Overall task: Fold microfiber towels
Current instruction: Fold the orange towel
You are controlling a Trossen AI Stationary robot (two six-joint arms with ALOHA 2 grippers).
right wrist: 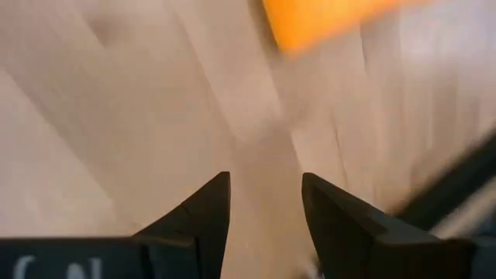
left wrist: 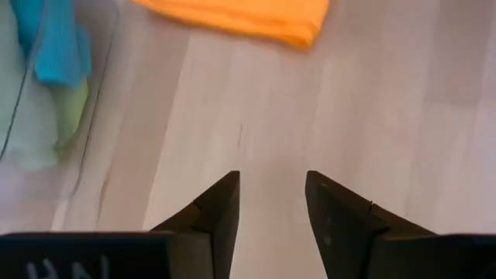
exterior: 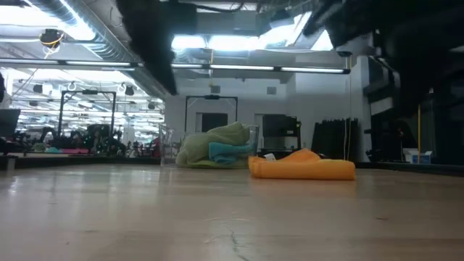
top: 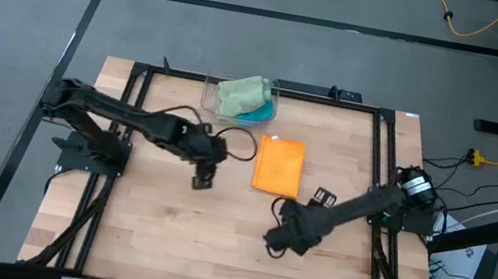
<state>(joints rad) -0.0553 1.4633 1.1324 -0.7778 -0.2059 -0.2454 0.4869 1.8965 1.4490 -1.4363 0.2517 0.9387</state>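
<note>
High view: a folded orange microfiber towel (top: 279, 167) lies flat as a neat rectangle near the middle of the pale wooden surface (top: 160, 246), with nothing gripping it. Just beyond it, toward the far edge, a clear plastic bin (top: 211, 93) holds a crumpled pale sage green microfiber towel (top: 243, 92) with a teal blue microfiber towel (top: 257, 114) showing beneath it; the low view shows lime green cloth (exterior: 194, 163) at the bottom of that heap. The left gripper (top: 201, 180) sits just beside the orange towel's left edge, apart from it, its fingers (left wrist: 221, 213) spread with bare wood between them, released and empty. The right gripper (top: 322, 196) sits near the towel's near right corner, likewise released, its fingers (right wrist: 209, 217) parted over bare wood.
</note>
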